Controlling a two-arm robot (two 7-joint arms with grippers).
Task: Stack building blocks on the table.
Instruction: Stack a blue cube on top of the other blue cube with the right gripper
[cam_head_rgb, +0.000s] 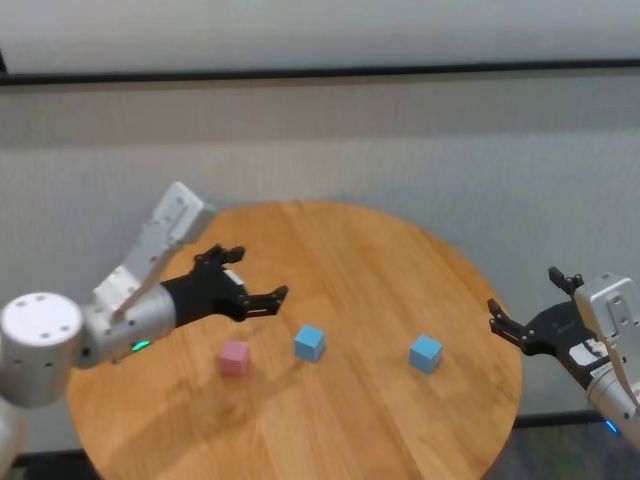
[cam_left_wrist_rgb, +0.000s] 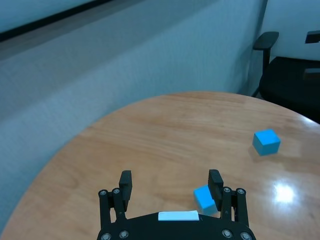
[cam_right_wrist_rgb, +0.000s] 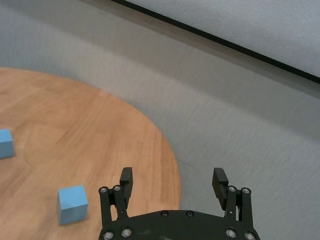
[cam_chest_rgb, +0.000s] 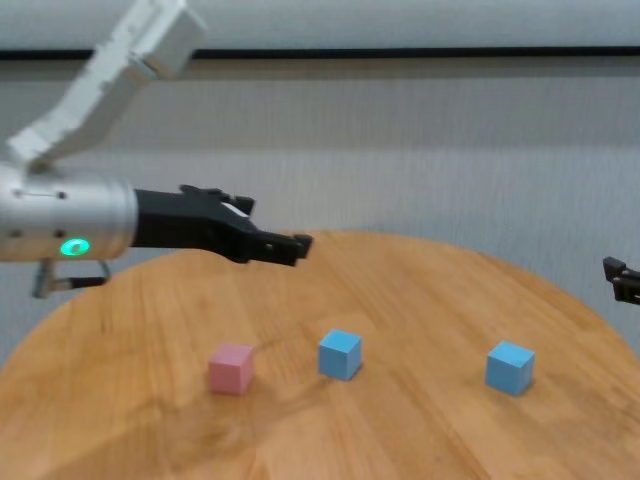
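Three building blocks lie apart on the round wooden table (cam_head_rgb: 360, 250): a pink cube (cam_head_rgb: 234, 357) at the left, a light blue cube (cam_head_rgb: 309, 342) in the middle and a second light blue cube (cam_head_rgb: 425, 352) at the right. My left gripper (cam_head_rgb: 258, 275) is open and empty, above the table just behind the pink and middle cubes. In the left wrist view, the middle blue cube (cam_left_wrist_rgb: 204, 197) shows between the fingers, close to the right one. My right gripper (cam_head_rgb: 522, 290) is open and empty, off the table's right edge, beyond the right blue cube (cam_right_wrist_rgb: 72, 203).
A grey wall runs behind the table. A dark chair (cam_left_wrist_rgb: 285, 75) stands beyond the table's far right side in the left wrist view. The table's front half is bare wood.
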